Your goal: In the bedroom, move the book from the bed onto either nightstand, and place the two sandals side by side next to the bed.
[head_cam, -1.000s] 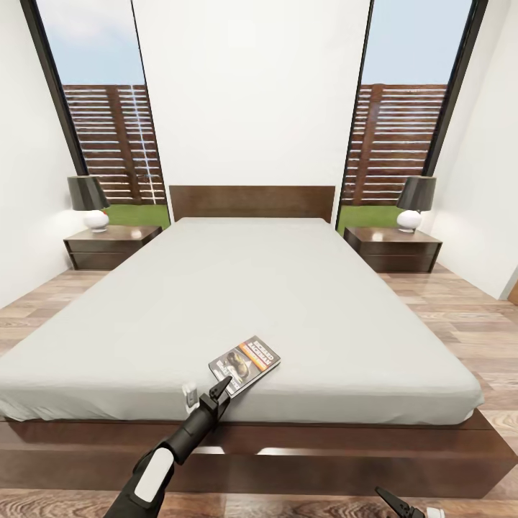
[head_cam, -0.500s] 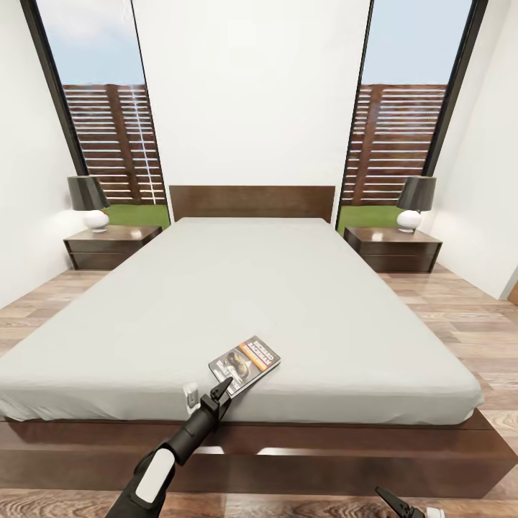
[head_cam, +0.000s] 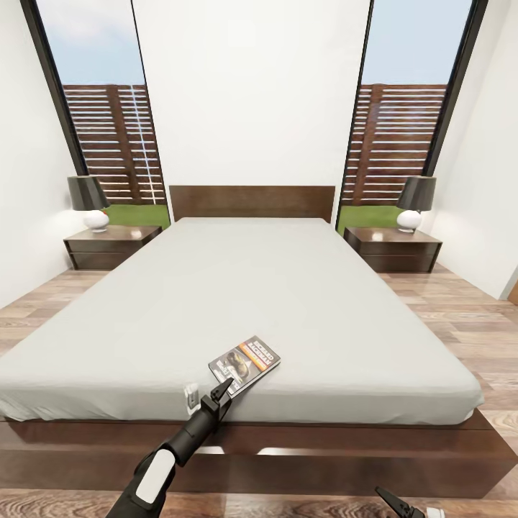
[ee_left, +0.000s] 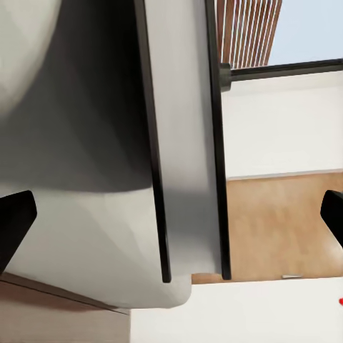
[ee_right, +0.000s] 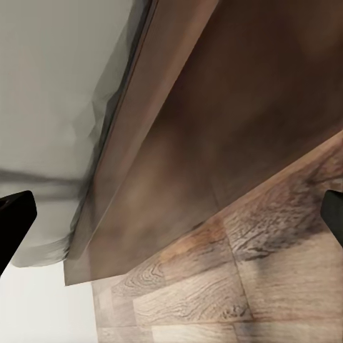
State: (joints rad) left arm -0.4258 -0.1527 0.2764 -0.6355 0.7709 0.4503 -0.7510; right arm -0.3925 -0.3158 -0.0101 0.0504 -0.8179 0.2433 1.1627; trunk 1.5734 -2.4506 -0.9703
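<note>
left pincer (head_cam: pixel 216 394) reaches over the foot edge of the bed (head_cam: pixel 237 302), its dark fingers spread, with one tip at the near corner of the book (head_cam: pixel 244 365) and nothing pinched between them. the book lies flat on the mattress close to the foot edge, just beyond the pincer and slightly to its right, turned at an angle. it is a thin paperback with a dark photo cover and an orange title band. in the left wrist view the two black fingertips (ee_left: pixel 16 223) stand far apart at the frame's edges. right pincer (head_cam: pixel 403 505) hangs low over the wood-plank floor (head_cam: pixel 460 316) near the bed's foot; its wrist view shows both dark fingertips (ee_right: pixel 14 218) wide apart, facing the brown frame and the grey mattress edge.

the mattress is plain, smooth light grey on a dark brown platform with a flat headboard. a low dark-brown nightstand (head_cam: pixel 111 246) with a glossy top stands at each side of the head, the other nightstand (head_cam: pixel 392 248) opposite, each bearing a dark-shaded, white-based lamp (head_cam: pixel 89 203). tall dark-framed windows show a slatted wooden fence.
</note>
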